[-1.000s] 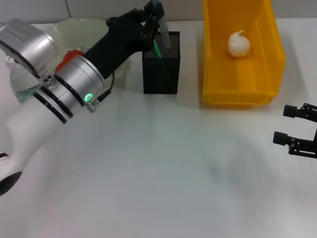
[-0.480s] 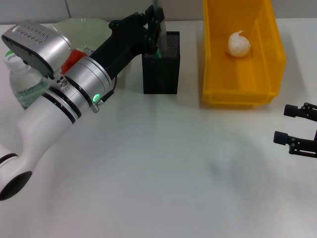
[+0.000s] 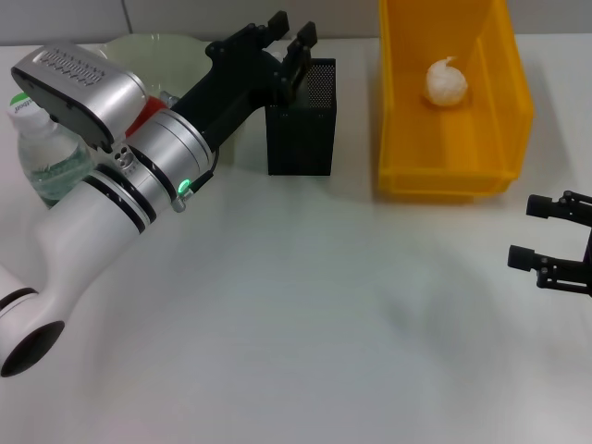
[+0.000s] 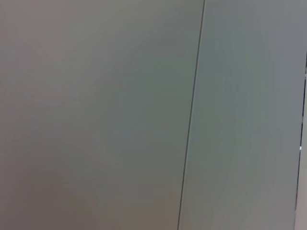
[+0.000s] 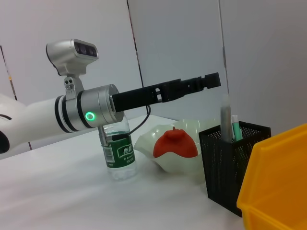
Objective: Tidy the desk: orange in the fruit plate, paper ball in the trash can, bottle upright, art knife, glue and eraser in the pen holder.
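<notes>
Hovering over your pen holder point(image 3: 302, 118) | left gripper point(image 3: 289, 32) open, empty | right gripper point(image 3: 553, 239) open, parked far right.

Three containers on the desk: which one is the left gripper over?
The black mesh pen holder: the open left gripper sits above it, with the fruit plate and the yellow trash can to either side.

A laboratory or test-bench setting is suggested. A plain white table point(image 3: 305, 314) is seen, backed by bare grey wall panels point(image 5: 177, 43) joined at thin vertical seams. Only a few staged desk items are laid out on it: a yellow trash can point(image 3: 495, 139), a black mesh pen holder point(image 3: 301, 134) and a bottle point(image 5: 117, 155).
</notes>
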